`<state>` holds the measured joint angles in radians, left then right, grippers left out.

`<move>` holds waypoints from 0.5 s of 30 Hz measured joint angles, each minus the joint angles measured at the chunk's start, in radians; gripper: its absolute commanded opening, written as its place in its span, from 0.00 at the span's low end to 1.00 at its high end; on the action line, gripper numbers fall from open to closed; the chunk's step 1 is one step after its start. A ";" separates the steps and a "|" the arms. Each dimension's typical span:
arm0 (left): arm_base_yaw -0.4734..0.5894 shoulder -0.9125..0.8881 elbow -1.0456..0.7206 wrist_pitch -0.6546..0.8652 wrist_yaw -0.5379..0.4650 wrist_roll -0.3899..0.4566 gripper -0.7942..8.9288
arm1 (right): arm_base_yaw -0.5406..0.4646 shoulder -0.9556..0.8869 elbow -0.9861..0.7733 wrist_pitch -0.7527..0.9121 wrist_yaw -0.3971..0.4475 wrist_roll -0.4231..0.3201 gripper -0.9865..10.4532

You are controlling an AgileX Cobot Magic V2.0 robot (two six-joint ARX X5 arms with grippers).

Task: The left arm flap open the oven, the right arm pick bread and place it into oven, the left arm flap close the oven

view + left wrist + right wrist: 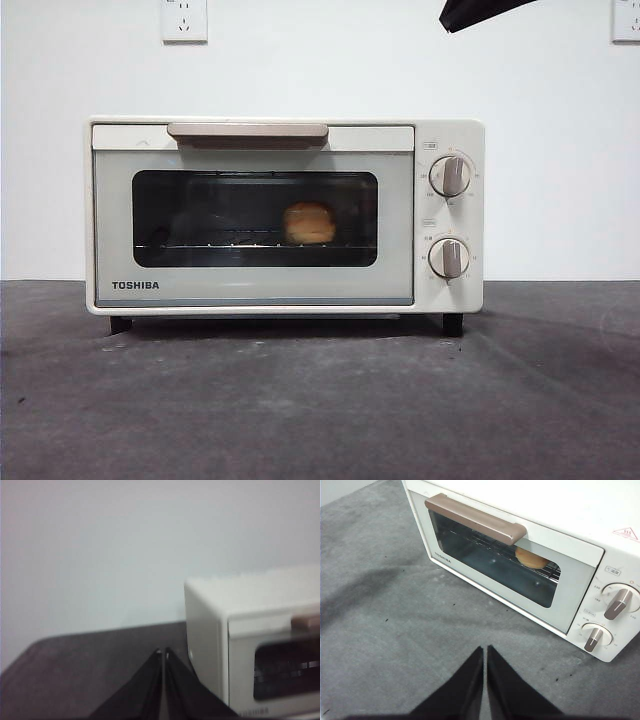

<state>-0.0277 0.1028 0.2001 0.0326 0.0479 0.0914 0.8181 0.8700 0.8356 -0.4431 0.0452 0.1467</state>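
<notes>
The cream-white TOSHIBA oven (285, 215) stands on the dark table with its door closed; the beige bar handle (247, 131) runs along the top of the door. Behind the dark glass the bread (309, 223) rests on the wire rack, right of centre, and it shows in the right wrist view too as bread (530, 558). My left gripper (163, 652) is shut and empty, off to the side of the oven (250, 640). My right gripper (484, 650) is shut and empty, above the table in front of the oven (520, 545). A black arm tip (475, 12) shows at the top.
Two round knobs (450, 176) (449, 258) sit on the oven's right panel. A white wall with power sockets (184, 20) stands behind. The grey tabletop (320, 400) stretches in front of the oven.
</notes>
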 measured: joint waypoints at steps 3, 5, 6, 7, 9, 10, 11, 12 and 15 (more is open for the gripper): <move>0.000 -0.029 -0.060 -0.006 0.000 0.000 0.10 | 0.000 0.000 0.000 0.000 0.000 0.000 0.09; 0.000 -0.044 -0.094 -0.011 0.000 0.000 0.10 | 0.000 0.000 0.000 0.000 0.000 0.000 0.09; 0.000 -0.050 -0.106 -0.016 0.000 0.000 0.10 | 0.000 0.000 0.000 0.000 0.000 0.000 0.09; 0.000 -0.058 -0.122 -0.022 0.000 0.000 0.10 | 0.000 0.000 0.000 0.000 0.000 0.000 0.09; 0.000 -0.070 -0.146 -0.027 0.000 0.000 0.10 | 0.000 0.000 0.000 0.000 0.000 0.000 0.09; 0.000 -0.077 -0.159 -0.032 0.000 0.000 0.10 | 0.000 0.000 0.000 0.000 0.000 0.000 0.09; 0.000 -0.084 -0.167 -0.047 0.000 0.000 0.10 | 0.000 0.000 0.000 0.000 0.000 0.000 0.09; 0.000 -0.087 -0.167 -0.060 0.000 0.000 0.10 | 0.000 0.000 0.000 0.000 0.000 0.000 0.09; 0.000 -0.100 -0.167 -0.075 0.000 0.001 0.10 | 0.000 0.000 0.000 0.000 0.000 0.000 0.09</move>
<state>-0.0273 0.0032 0.0326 -0.0422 0.0475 0.0921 0.8181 0.8700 0.8356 -0.4431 0.0452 0.1467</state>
